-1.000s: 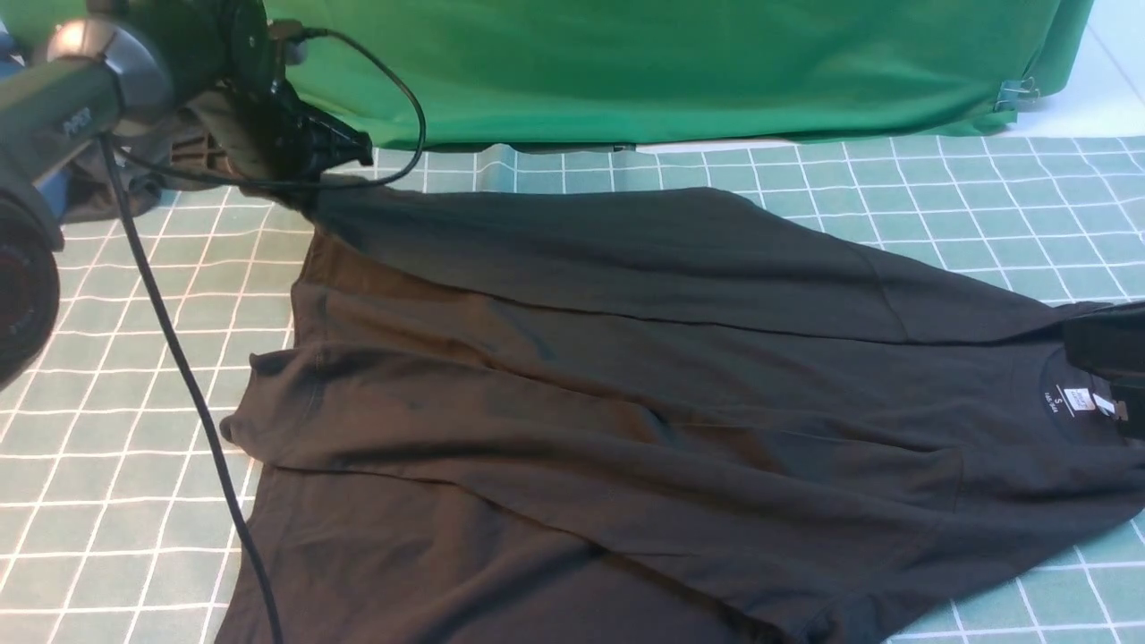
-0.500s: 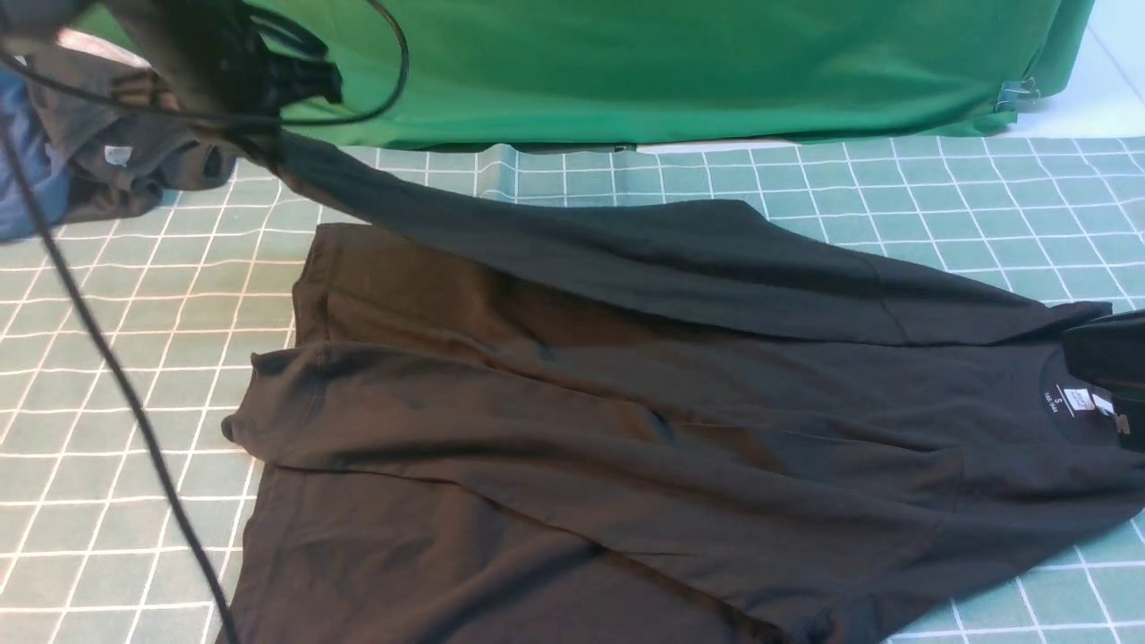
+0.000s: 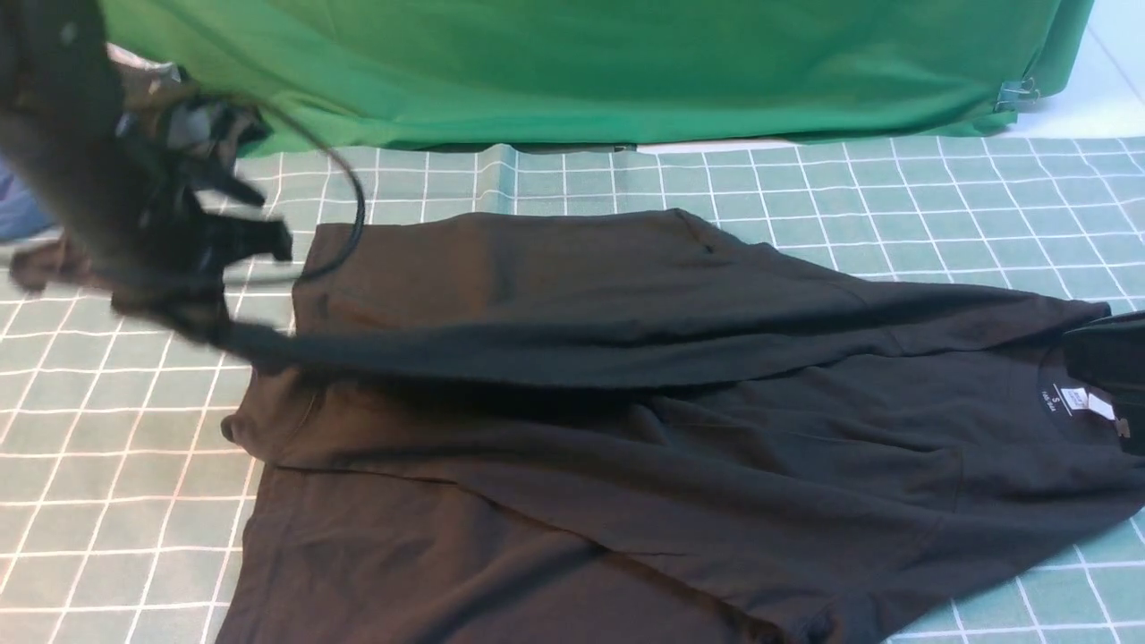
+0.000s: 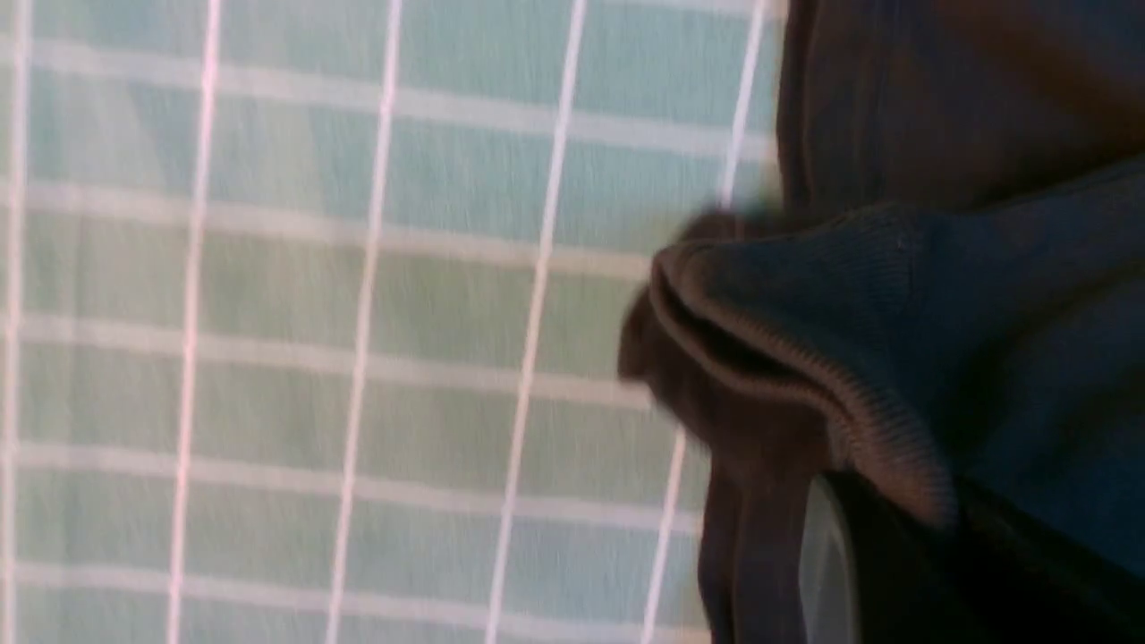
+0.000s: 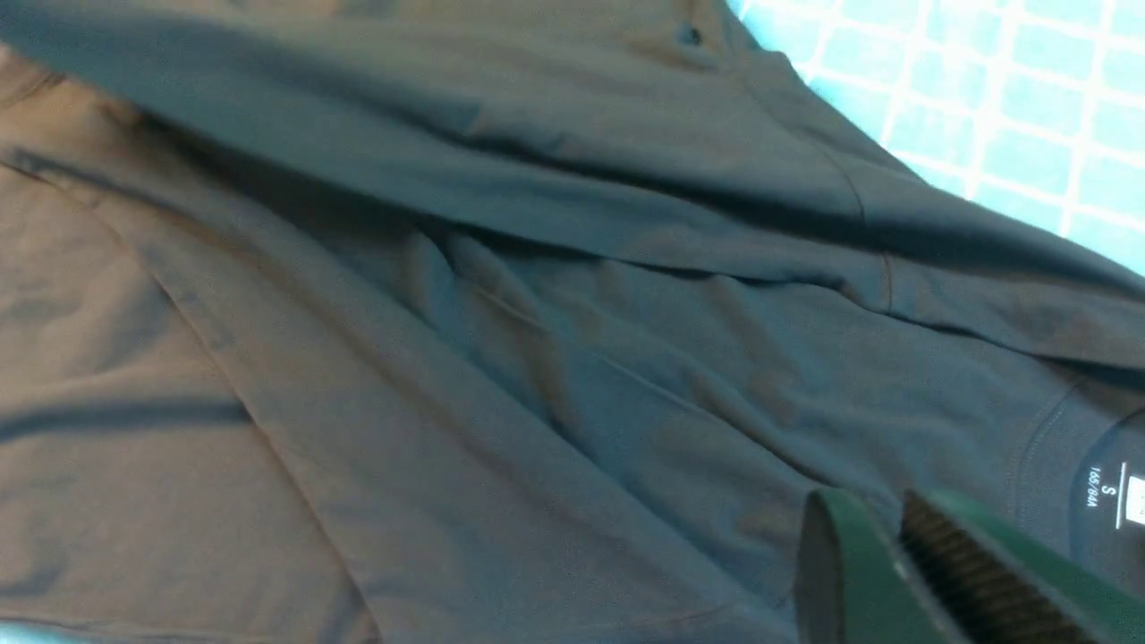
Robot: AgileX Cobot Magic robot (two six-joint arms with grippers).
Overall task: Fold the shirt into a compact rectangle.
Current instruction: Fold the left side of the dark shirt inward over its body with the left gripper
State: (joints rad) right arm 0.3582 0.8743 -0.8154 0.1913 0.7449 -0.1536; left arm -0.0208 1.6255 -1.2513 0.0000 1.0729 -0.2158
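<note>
The black shirt (image 3: 626,465) lies spread on the checked table cover, its white neck label (image 3: 1078,402) at the right. My left gripper (image 3: 210,322) hangs blurred at the left, shut on the hem corner. From that corner a long fold (image 3: 572,353) is stretched across the shirt's body. In the left wrist view the ribbed hem (image 4: 805,358) bunches at the left gripper (image 4: 805,546). My right gripper (image 3: 1109,344) sits by the collar at the right edge. In the right wrist view the right gripper (image 5: 866,510) hovers over the cloth with its green fingers (image 5: 836,572) almost together and nothing between them.
A green cloth (image 3: 626,63) hangs along the back edge, held by a clip (image 3: 1015,89). A heap of dark garments (image 3: 179,116) lies at the far left. The left arm's cable (image 3: 349,215) loops over the shirt's far left corner.
My left gripper rose at the far left with the hem corner, then swung toward the near side, drawing the shirt's far edge over its body. The right gripper stayed put.
</note>
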